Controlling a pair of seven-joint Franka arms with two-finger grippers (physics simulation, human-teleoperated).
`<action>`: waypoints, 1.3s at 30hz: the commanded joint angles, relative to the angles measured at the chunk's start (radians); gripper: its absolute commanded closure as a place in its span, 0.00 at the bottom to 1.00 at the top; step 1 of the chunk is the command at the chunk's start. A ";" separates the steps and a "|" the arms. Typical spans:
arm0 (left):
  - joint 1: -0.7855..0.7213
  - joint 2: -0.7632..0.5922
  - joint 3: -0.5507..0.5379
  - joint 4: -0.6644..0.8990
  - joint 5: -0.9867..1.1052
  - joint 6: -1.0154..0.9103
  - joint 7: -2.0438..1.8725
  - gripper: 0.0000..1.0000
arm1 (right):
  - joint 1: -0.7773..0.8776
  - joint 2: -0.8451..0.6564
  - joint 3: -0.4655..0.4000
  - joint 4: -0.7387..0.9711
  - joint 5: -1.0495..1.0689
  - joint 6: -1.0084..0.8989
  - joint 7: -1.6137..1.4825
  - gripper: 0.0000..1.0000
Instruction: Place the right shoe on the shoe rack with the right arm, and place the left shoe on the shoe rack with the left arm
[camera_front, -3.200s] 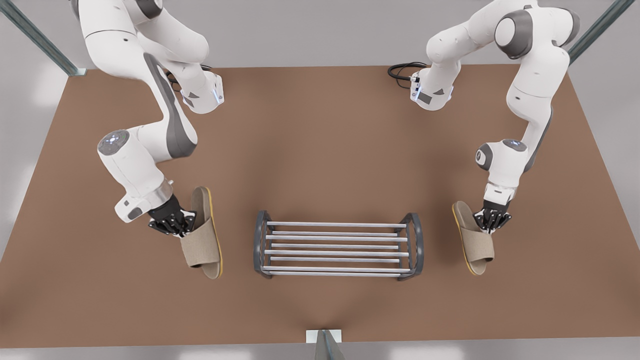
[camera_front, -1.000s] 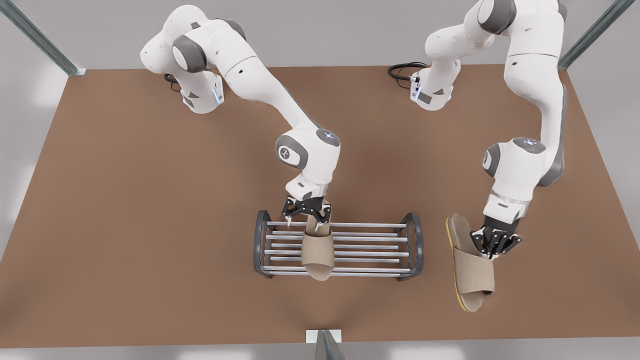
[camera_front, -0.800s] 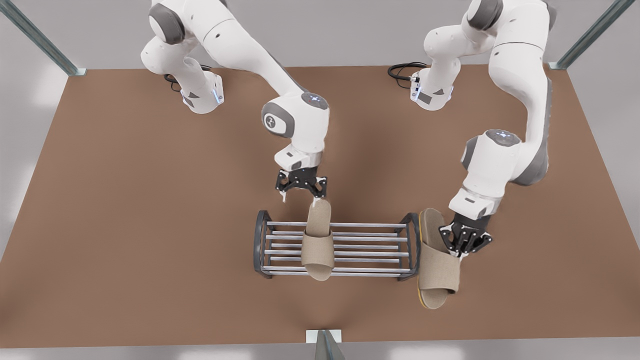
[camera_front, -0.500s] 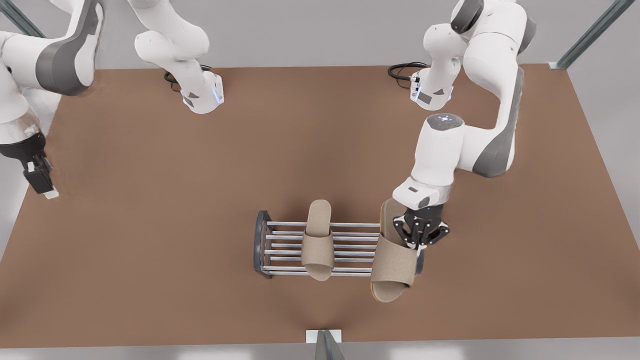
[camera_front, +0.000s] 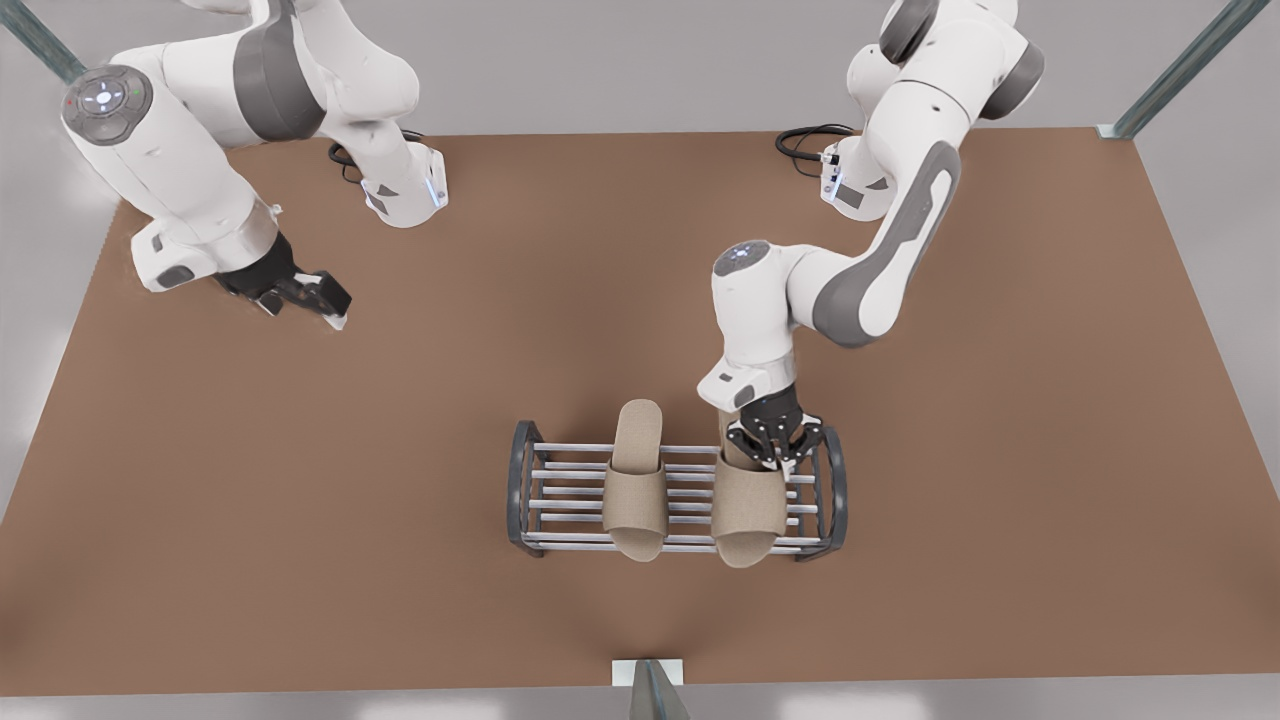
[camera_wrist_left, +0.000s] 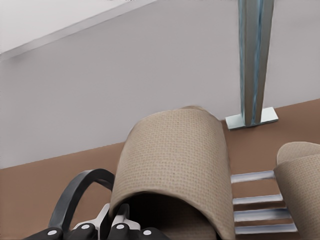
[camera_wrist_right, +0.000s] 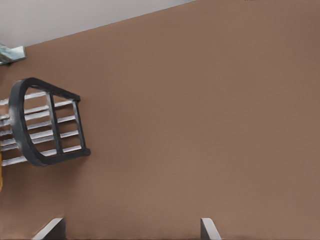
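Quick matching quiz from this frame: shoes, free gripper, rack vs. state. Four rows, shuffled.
1. right shoe
2. left shoe
3. right gripper
4. shoe rack

A. gripped by the left gripper, on the bars
B. dark-grey arched ends, silver bars
C. lying free on the bars
D. open, above the table, front view's left

Pairs: 1-C, 2-A, 3-D, 4-B

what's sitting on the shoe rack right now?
Two beige slippers side by side on the shoe rack: one slipper free, the other slipper with the left hand at its heel. Grip itself hidden.
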 joint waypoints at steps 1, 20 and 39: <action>-0.004 0.005 0.000 -0.007 0.061 0.001 -0.468 0.79 | -0.257 -0.001 0.005 0.005 0.004 -0.030 -0.337 0.00; -0.056 0.006 -0.008 -0.076 0.117 -0.012 -0.543 0.00 | -0.164 0.229 -0.076 0.186 -0.091 0.032 -0.572 0.00; 0.171 -0.286 0.391 -0.004 -1.090 -0.450 1.020 0.00 | -0.163 0.241 -0.062 0.186 -0.082 0.033 -0.578 0.00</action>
